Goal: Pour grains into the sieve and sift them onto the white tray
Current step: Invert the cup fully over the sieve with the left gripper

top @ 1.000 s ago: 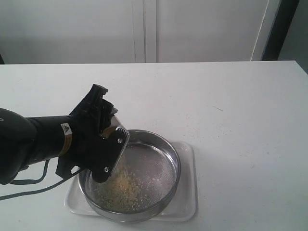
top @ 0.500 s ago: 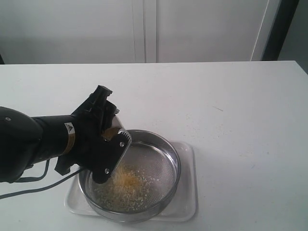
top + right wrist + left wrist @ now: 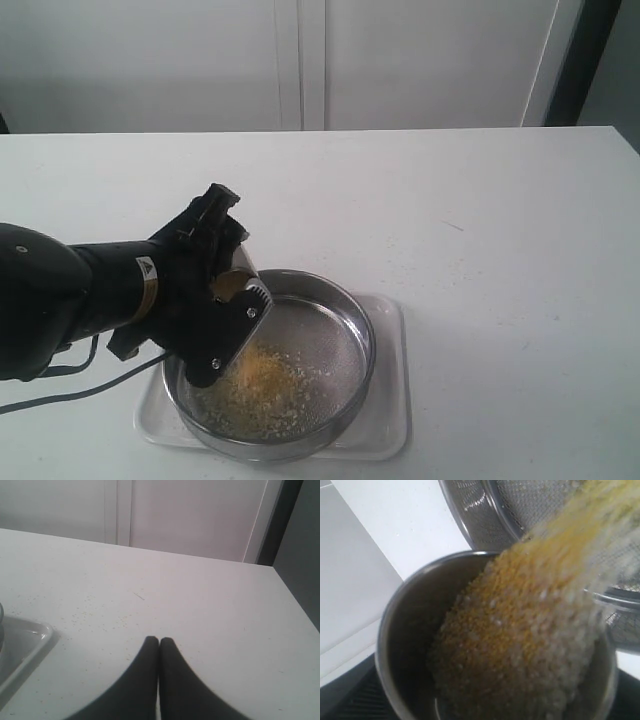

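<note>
The sieve point(image 3: 335, 300) stands on the white tray point(image 3: 390, 425), near the table's front edge. My left gripper point(image 3: 232, 290) is shut on a small steel cup point(image 3: 229, 283), tipped over the sieve's left rim. In the left wrist view the cup point(image 3: 395, 630) is steeply tilted. Yellow and whitish grains point(image 3: 520, 645) stream from it towards the sieve's mesh point(image 3: 520, 500). A pile of grains point(image 3: 262, 385) lies on the mesh at the front left. My right gripper point(image 3: 159, 641) is shut and empty, well above the bare table beside a tray corner point(image 3: 30, 640).
Stray grains dot the white table point(image 3: 100, 610) near the tray. A black cable point(image 3: 60, 385) runs from the left arm over the table's front left. A white wall and a dark door frame point(image 3: 585, 60) stand behind the table.
The left gripper has tipped the cup further. More grains have fallen, and the pile on the mesh has grown and turned yellower.
</note>
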You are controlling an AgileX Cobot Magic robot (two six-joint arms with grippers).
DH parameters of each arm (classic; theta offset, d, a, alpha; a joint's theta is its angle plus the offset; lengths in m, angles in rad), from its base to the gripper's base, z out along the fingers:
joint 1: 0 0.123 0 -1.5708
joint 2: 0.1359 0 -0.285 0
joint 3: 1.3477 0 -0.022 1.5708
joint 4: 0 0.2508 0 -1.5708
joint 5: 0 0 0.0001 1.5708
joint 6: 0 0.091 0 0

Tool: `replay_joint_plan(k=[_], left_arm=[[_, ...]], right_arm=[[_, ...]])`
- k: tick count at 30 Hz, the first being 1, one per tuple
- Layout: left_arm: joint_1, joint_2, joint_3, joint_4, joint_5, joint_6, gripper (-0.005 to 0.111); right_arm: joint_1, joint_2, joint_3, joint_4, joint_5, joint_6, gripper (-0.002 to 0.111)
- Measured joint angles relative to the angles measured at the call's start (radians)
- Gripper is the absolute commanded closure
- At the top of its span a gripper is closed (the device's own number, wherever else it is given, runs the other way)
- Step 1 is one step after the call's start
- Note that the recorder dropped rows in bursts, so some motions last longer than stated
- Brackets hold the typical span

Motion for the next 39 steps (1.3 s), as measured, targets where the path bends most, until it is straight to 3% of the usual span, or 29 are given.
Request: replay_joint_plan(k=[9,14,19,29,39], left_arm=[[-0.014,0.038,-0.006,-0.002,0.114,0.032,0.107],[-0.08,0.057,-0.037,-0.004,0.14,0.036,0.107],[-0.131,0.109,-0.069,-0.004,0.255,0.055,0.107],[-0.209,0.18,-0.102,-0.004,0.418,0.179,0.107],[-0.22,0.186,-0.104,-0.004,0.476,0.369,0.107]], right_arm=[[0.0,0.0,0.0,0.0,0.0,0.0,0.108],[0.0,0.0,0.0,0.0,0.0,0.0,0.108],[0.0,0.0,0.0,0.0,0.0,0.0,0.108],[0.0,0.0,0.0,0.0,0.0,0.0,0.108],[0.0,0.0,0.0,0.0,0.0,0.0,0.108]])
